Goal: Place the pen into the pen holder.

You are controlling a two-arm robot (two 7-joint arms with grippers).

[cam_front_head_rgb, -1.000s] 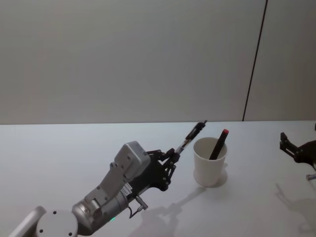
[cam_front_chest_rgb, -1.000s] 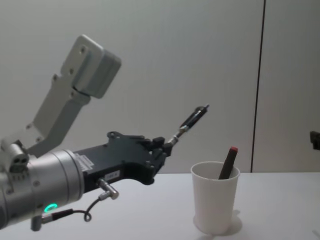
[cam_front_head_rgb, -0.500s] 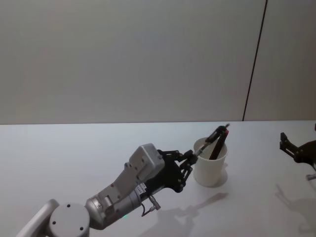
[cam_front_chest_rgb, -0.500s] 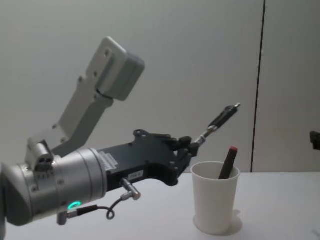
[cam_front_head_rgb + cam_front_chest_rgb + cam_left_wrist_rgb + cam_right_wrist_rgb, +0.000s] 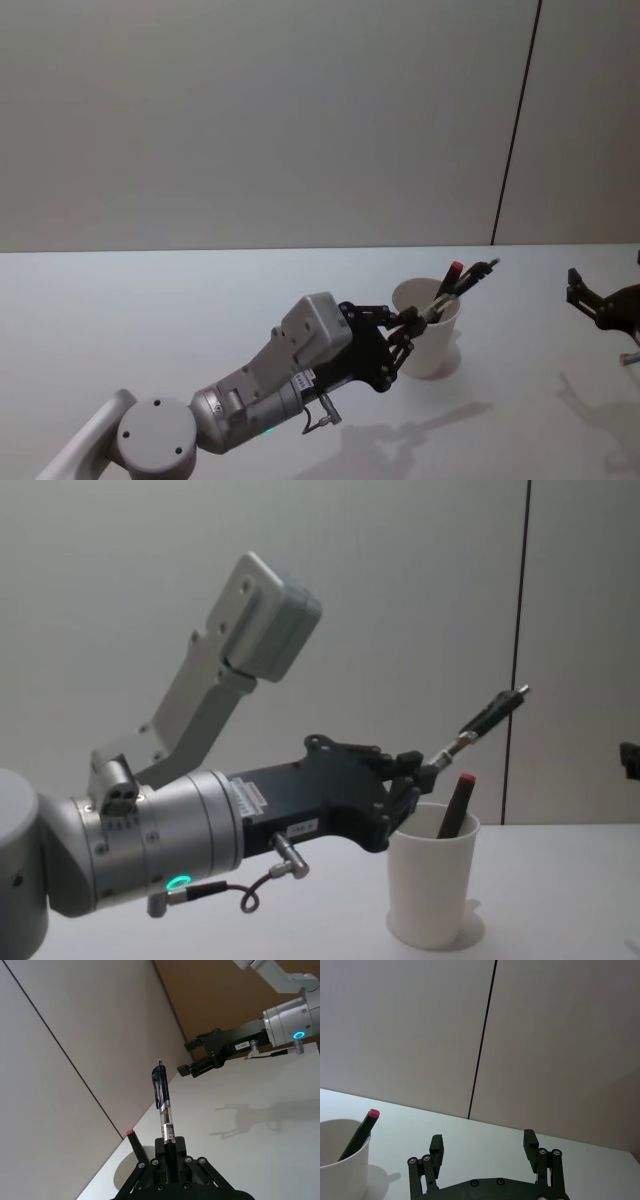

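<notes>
Pen (image 5: 462,286) is slanting up and to the right in the air, with its clip end uppermost and its lower end sitting pinched between the narrow fingers of the left gripper (image 5: 412,320). In the chest view the pen (image 5: 482,725) is crossing above the mouth of the pen holder (image 5: 430,890) without entering it, and the left gripper (image 5: 408,775) is hovering just beside the cup's left rim. The pen holder (image 5: 430,345) is standing upright on the white surface (image 5: 150,300), right of centre, and a dark red-capped pen (image 5: 455,268) is leaning inside it. The right gripper (image 5: 573,284) is hanging at the right edge, well apart from the cup, its fingers spreading wide and holding nothing.
</notes>
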